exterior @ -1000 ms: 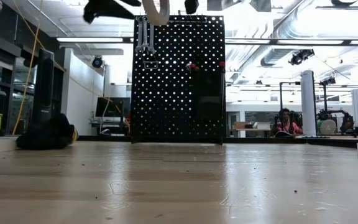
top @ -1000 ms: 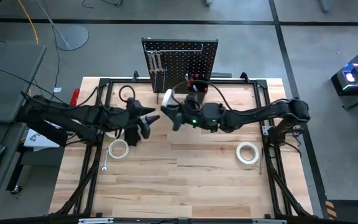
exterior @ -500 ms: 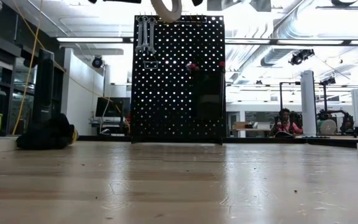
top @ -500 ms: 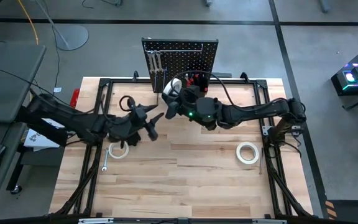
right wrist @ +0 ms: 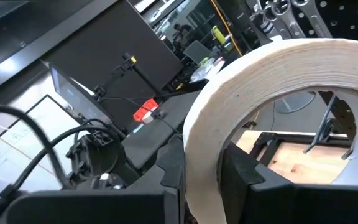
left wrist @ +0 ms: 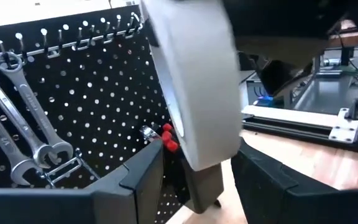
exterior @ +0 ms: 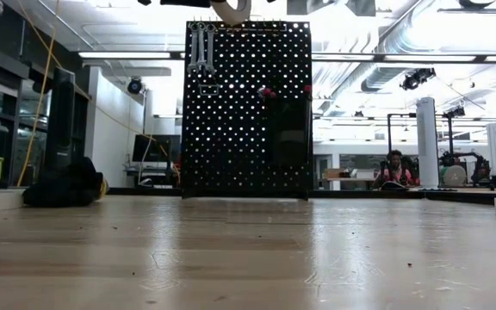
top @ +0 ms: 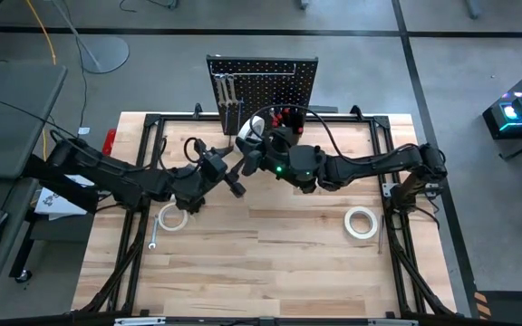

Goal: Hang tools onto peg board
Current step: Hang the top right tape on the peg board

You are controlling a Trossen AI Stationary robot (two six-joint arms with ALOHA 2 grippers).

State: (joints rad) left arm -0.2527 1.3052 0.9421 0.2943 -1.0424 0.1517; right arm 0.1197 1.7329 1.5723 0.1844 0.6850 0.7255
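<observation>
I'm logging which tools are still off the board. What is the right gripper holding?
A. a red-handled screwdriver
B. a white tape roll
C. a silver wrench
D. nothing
B: in the right wrist view the right gripper has its fingers clamped on the band of a white tape roll, held up near the peg board.

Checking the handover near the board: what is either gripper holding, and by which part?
The right gripper pinches a white tape roll through its band, one finger inside the ring. The left gripper is open around the roll, not gripping.
</observation>
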